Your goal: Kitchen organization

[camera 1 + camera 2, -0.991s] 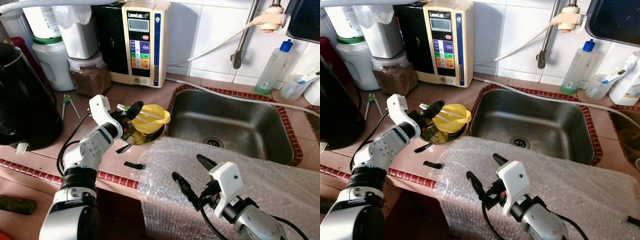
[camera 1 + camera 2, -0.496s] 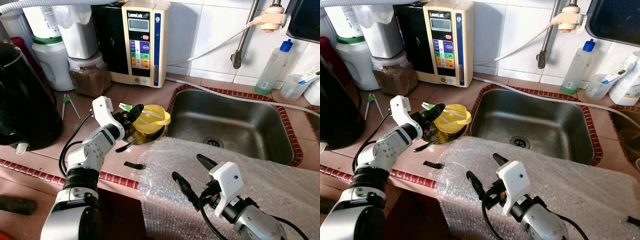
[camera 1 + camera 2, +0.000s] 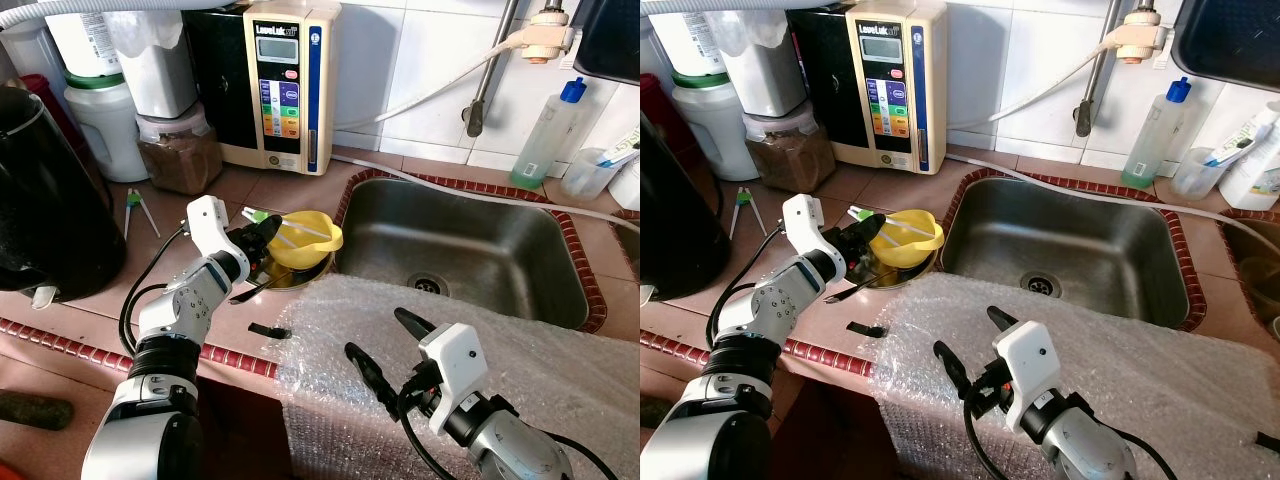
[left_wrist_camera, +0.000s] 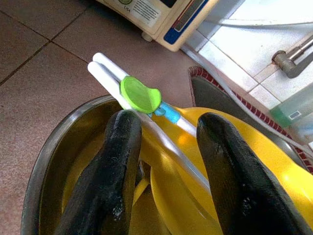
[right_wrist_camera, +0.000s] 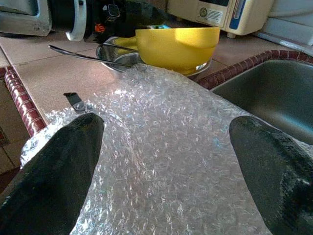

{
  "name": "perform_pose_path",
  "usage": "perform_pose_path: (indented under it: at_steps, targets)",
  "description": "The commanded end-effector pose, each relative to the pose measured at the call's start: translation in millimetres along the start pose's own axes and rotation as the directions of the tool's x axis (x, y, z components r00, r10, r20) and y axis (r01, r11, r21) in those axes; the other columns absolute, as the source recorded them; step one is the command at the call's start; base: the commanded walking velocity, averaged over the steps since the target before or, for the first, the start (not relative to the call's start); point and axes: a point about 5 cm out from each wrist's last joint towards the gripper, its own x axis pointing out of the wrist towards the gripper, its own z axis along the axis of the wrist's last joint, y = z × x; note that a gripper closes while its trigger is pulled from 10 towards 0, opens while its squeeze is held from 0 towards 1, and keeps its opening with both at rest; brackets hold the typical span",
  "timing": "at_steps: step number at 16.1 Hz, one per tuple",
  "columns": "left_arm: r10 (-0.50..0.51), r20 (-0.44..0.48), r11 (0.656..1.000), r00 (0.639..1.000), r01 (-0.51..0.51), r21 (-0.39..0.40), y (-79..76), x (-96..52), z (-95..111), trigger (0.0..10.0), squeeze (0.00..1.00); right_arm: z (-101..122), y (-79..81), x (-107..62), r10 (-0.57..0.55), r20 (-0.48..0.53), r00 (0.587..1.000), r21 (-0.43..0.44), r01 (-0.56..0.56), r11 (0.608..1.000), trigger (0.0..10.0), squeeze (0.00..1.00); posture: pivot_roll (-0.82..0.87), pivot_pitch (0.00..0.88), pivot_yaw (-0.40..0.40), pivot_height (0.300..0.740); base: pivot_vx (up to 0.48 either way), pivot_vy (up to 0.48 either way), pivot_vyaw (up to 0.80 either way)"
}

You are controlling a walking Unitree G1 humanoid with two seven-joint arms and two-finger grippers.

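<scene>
A yellow bowl (image 3: 305,238) sits tilted inside a metal bowl (image 3: 300,272) on the tiled counter, left of the sink. White training chopsticks with a green clip (image 4: 142,93) lie across the yellow bowl's rim. My left gripper (image 3: 265,238) is open at that rim, its fingers (image 4: 117,161) on either side of the chopsticks, touching nothing I can make out. A spoon handle (image 3: 245,293) sticks out of the metal bowl. My right gripper (image 3: 375,333) hangs open just above a sheet of bubble wrap (image 3: 480,350) at the counter's front edge.
The steel sink (image 3: 470,250) lies to the right. A black kettle (image 3: 45,200), a water ioniser (image 3: 285,85) and a jar of brown powder (image 3: 180,155) stand at the back left. A small black clip (image 3: 268,330) lies near the counter edge.
My left gripper has edged down to the yellow bowl's rim, now straddling the chopsticks. The right gripper has stayed where it was.
</scene>
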Motion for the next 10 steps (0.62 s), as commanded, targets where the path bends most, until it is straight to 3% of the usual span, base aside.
perform_pose_path:
  at_steps: [1,10]
  targets:
    - [0.001,0.003,0.999,1.0,-0.001,0.038,-4.4,3.4,6.3,0.0,0.0,4.3,0.3,-0.2,0.002,0.016,1.0,-0.013,-0.002,1.0,10.0,0.0,0.04,0.0,0.036,0.74,0.0,0.0,0.0]
    - [0.099,0.061,0.984,0.993,-0.107,0.144,18.9,-5.2,23.8,0.0,0.0,4.3,-0.3,1.9,0.006,0.017,1.0,-0.02,-0.006,1.0,10.0,0.0,0.05,0.0,0.029,0.74,0.0,0.0,0.0]
